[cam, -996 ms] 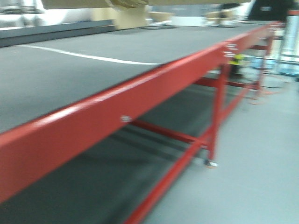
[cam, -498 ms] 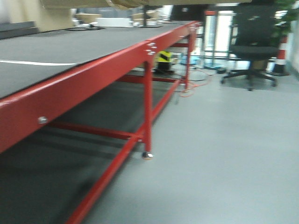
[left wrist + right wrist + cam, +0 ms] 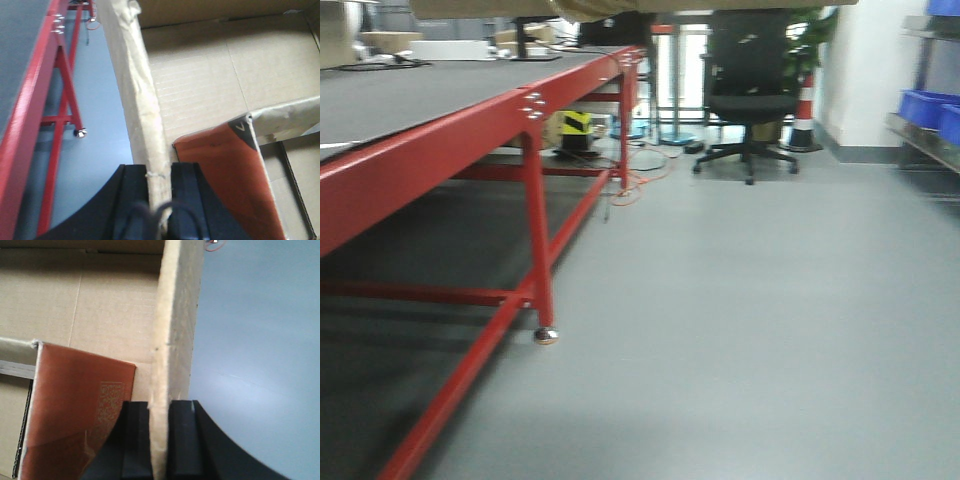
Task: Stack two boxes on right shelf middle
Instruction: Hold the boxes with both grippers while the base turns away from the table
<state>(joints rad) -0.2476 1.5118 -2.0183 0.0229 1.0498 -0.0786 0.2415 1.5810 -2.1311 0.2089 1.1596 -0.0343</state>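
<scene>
Only wrist views show left gripper (image 3: 159, 176), right gripper (image 3: 160, 415) pinching box (image 3: 200, 80)

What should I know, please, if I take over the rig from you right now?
Left gripper: shut on one wall of the open box.
Right gripper: shut on the opposite wall.
Box: held up between both arms, its underside along the top of the front view; a red-brown card lies inside.
Around: red table on the left; a shelf with blue bins at the right edge, likely the target, not yet reached.
Done: one box picked up.
Left: set it on the shelf's middle level, then stack the second box, which is not in view.
</scene>
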